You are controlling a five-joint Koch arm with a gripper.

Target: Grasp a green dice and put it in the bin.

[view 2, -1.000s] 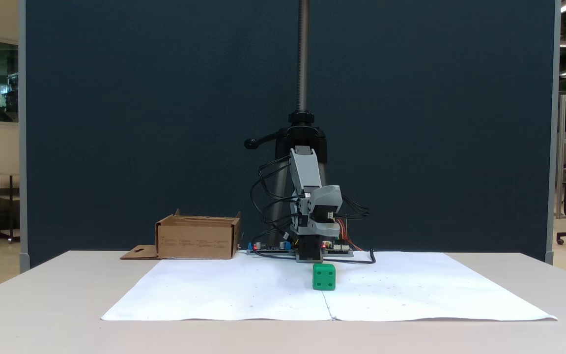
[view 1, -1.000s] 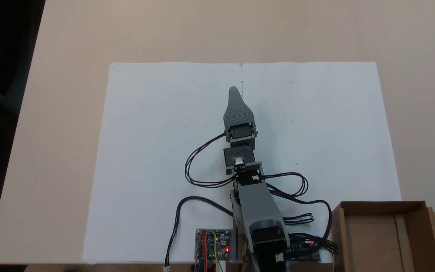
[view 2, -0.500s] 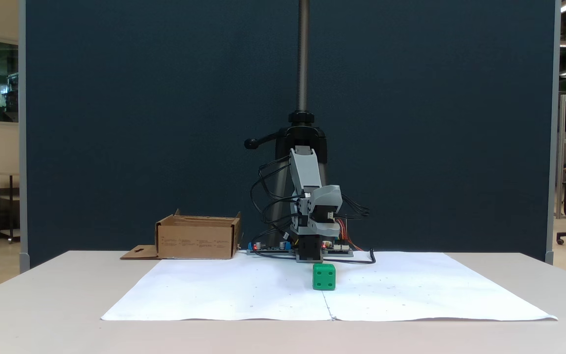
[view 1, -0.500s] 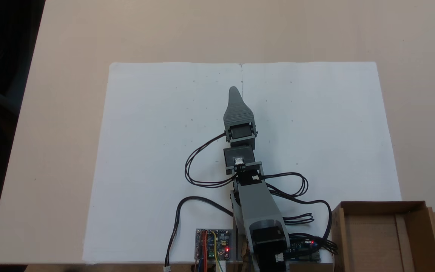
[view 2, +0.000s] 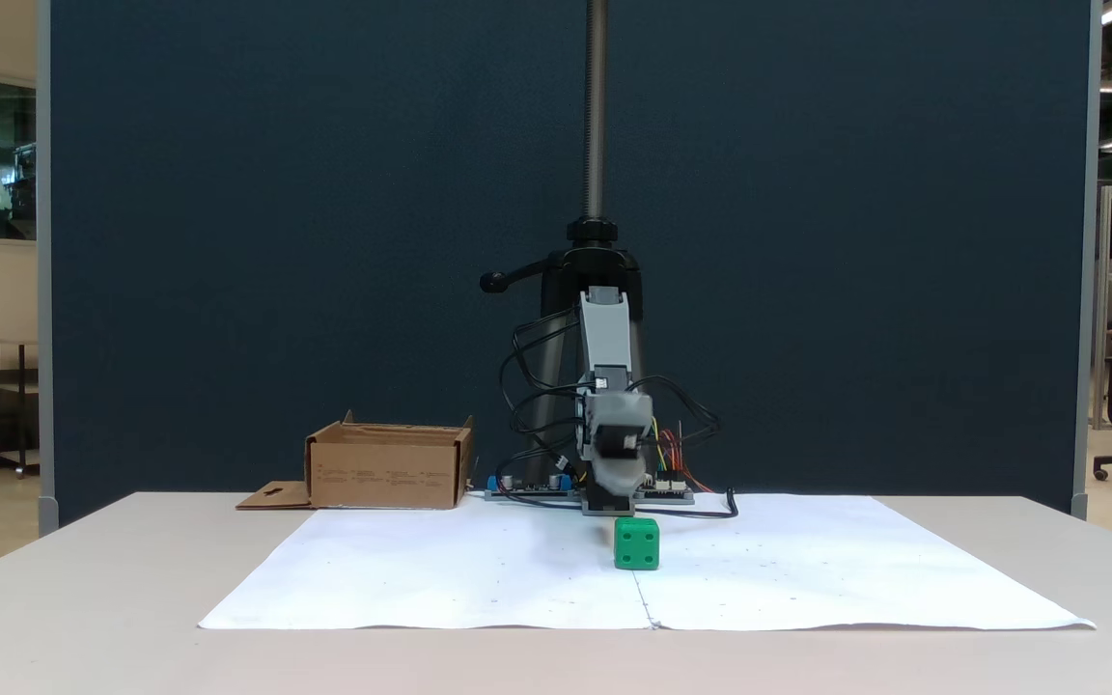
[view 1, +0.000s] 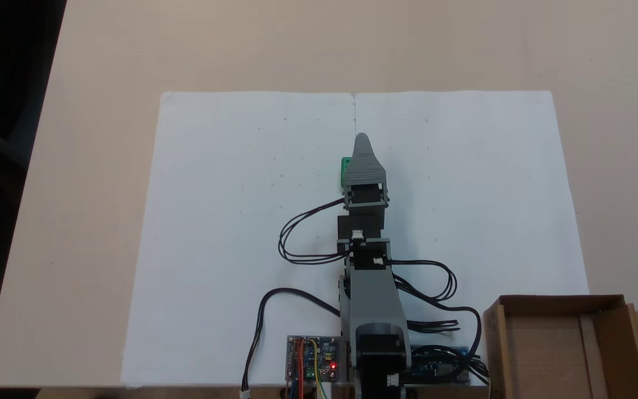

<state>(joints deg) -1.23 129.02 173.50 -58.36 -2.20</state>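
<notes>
A pale beige table (view 1: 92, 166) carries a white paper sheet (view 1: 230, 221) — on the sheet sits the green dice (view 2: 636, 542), near its middle crease. Off the sheet's corner stands the cardboard bin (view 1: 551, 349); beside the bin, at the sheet's edge, circuit boards (view 1: 313, 358) and the arm's base (view 1: 377, 371) — cables trail there

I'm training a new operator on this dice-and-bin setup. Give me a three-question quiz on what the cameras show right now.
1. True or false: the dice lies inside the bin.
2. What does the dice rest on? A) bare table B) white paper C) circuit board
3. Fill in: in the top-down fixed view, the hand partly covers the ____.

Key: 1 false, the dice sits out on the sheet, apart from the bin. 2 B, the paper. 3 dice; a green edge shows at the hand's left side there.
</notes>
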